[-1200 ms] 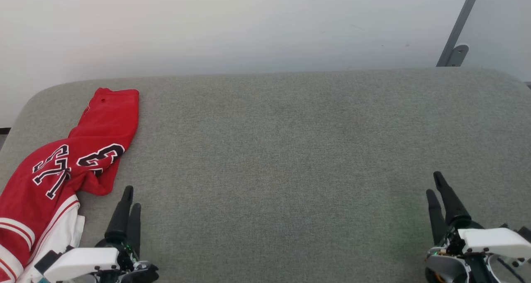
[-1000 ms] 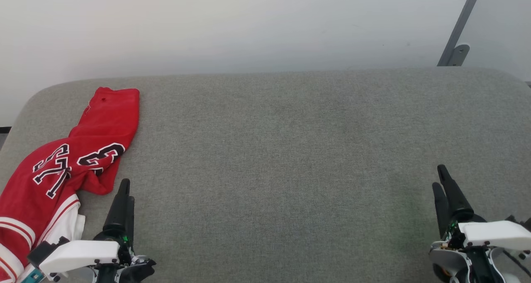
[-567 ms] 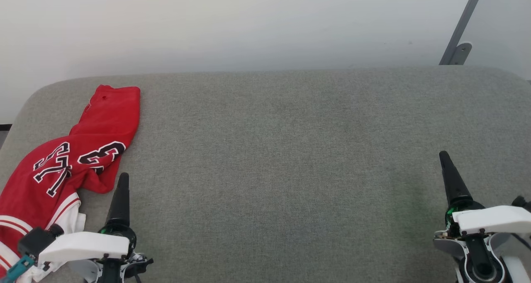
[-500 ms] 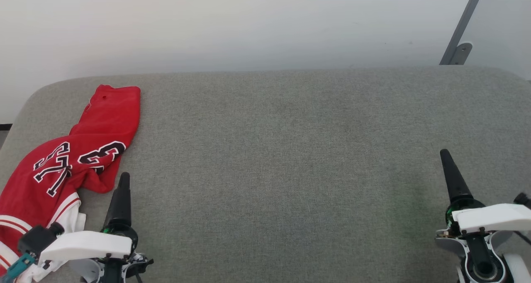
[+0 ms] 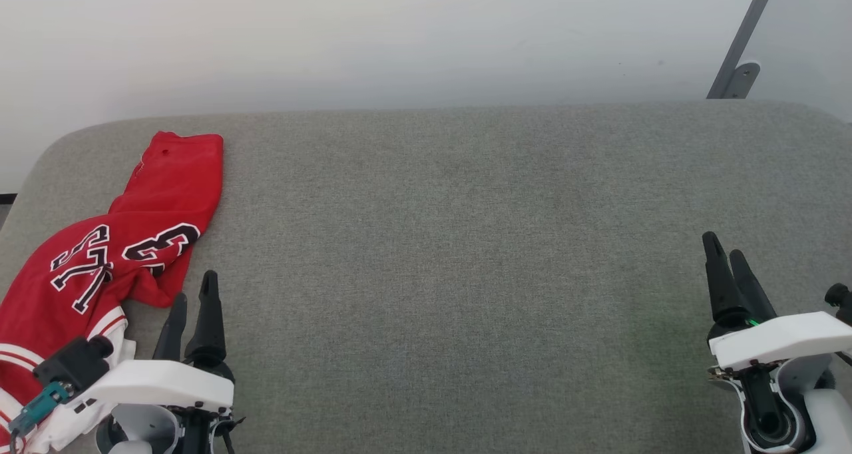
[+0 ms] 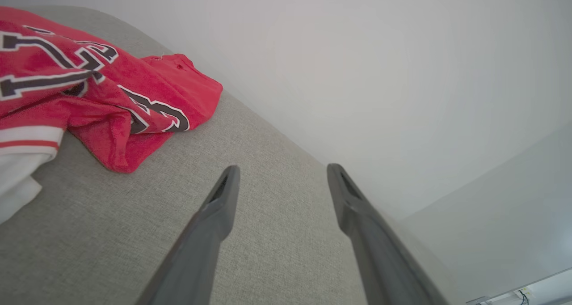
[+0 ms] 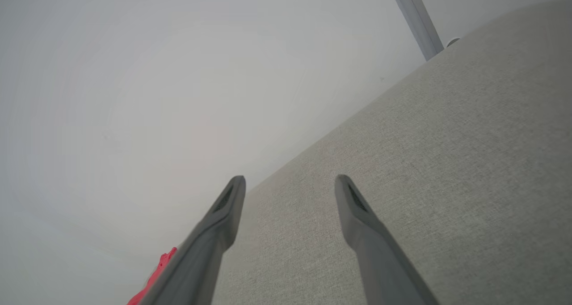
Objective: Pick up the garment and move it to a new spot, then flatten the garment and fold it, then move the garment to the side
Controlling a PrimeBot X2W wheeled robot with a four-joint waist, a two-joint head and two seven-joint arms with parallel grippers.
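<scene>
The garment [image 5: 113,254] lies crumpled at the far left of the bench [image 5: 432,241], number side up. Its red body is bunched so the black digits buckle, and a white sleeve with striped trim points toward the near edge. It has not been lifted, so the pick-up looks to be the step in hand.

The left pincer [image 5: 194,287] hovers just beside the garment's near right fold, released, its two dark fingers spread on nothing. That placement suits a short sideways reach into the cloth. The right pincer [image 5: 723,245] waits well apart at the bench's right side, likewise released and bare, probably kept out of the way until the flattening.

The left arm's white wrist housing [image 5: 160,384] covers the garment's near corner, so I cannot tell whether cloth hangs over the edge there. Behind the bench stand a pale wall [image 5: 399,41] and a slanted metal strut [image 5: 742,41], neither in the way.
</scene>
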